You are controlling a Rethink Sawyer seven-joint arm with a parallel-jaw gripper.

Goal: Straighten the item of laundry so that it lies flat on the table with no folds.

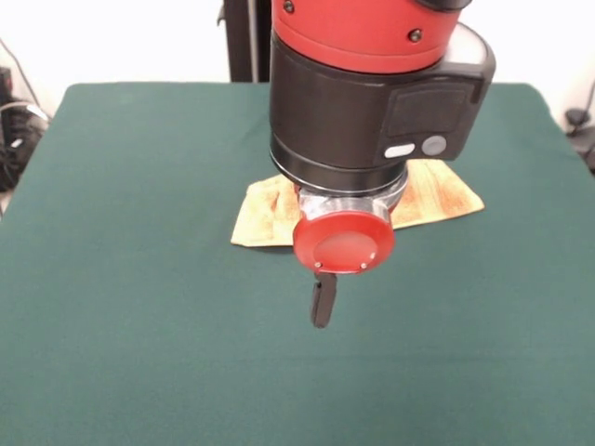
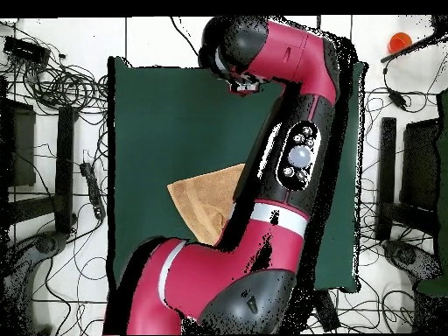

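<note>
The item of laundry, a golden tan-orange towel, lies on the table and is largely hidden behind the arm's wrist. One rumpled part shows left of the wrist and a corner pokes out on the right. From overhead the towel looks like a folded, roughly triangular shape, with its right side under the arm. My gripper hangs below the red wrist cap, over bare green cloth on the camera side of the towel and apart from it. In the overhead view the gripper is near the table's top edge.
The arm's thick links cross the table's right half in the overhead view. Cables and black equipment lie on the floor around the table. An orange object sits off the table at top right.
</note>
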